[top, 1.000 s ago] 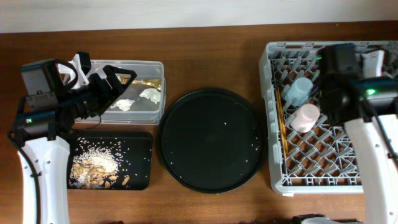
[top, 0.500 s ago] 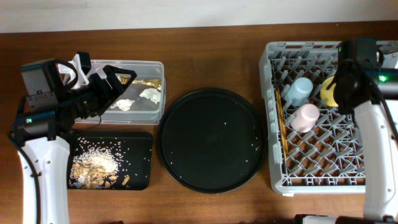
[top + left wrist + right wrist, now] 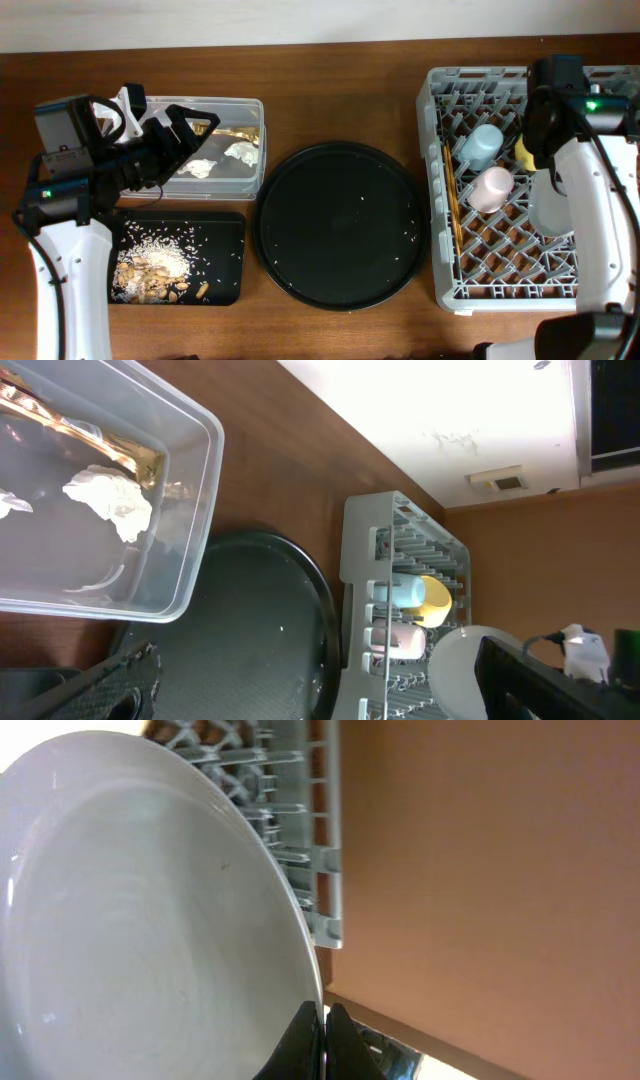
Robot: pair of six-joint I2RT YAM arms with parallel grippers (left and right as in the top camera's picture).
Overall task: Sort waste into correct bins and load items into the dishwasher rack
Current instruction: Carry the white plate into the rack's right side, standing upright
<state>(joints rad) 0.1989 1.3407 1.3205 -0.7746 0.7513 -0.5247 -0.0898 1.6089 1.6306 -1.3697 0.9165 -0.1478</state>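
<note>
My right gripper (image 3: 322, 1028) is shut on the rim of the pale round plate (image 3: 140, 920), which hangs tilted over the right side of the grey dishwasher rack (image 3: 500, 270); overhead the plate (image 3: 551, 205) shows beside my right arm. In the rack lie a light blue cup (image 3: 482, 145), a pink cup (image 3: 490, 188), a yellow bowl (image 3: 524, 152) and wooden chopsticks (image 3: 449, 205). My left gripper (image 3: 165, 125) is open and empty above the clear tub (image 3: 250, 105), which holds white tissue wads (image 3: 240, 152) and gold foil (image 3: 225, 130). Food scraps (image 3: 150, 270) lie in the black rectangular tray (image 3: 225, 250).
A large round black tray (image 3: 340, 225) with a few white crumbs sits between the bins and the rack. The rack's outer edge (image 3: 325, 870) runs close beside the plate in the right wrist view. The back wall lies beyond the table's far edge.
My right arm has shifted over the rack's right side, uncovering the yellow bowl, and the plate now shows lower down beside the arm. The left arm has not moved.
</note>
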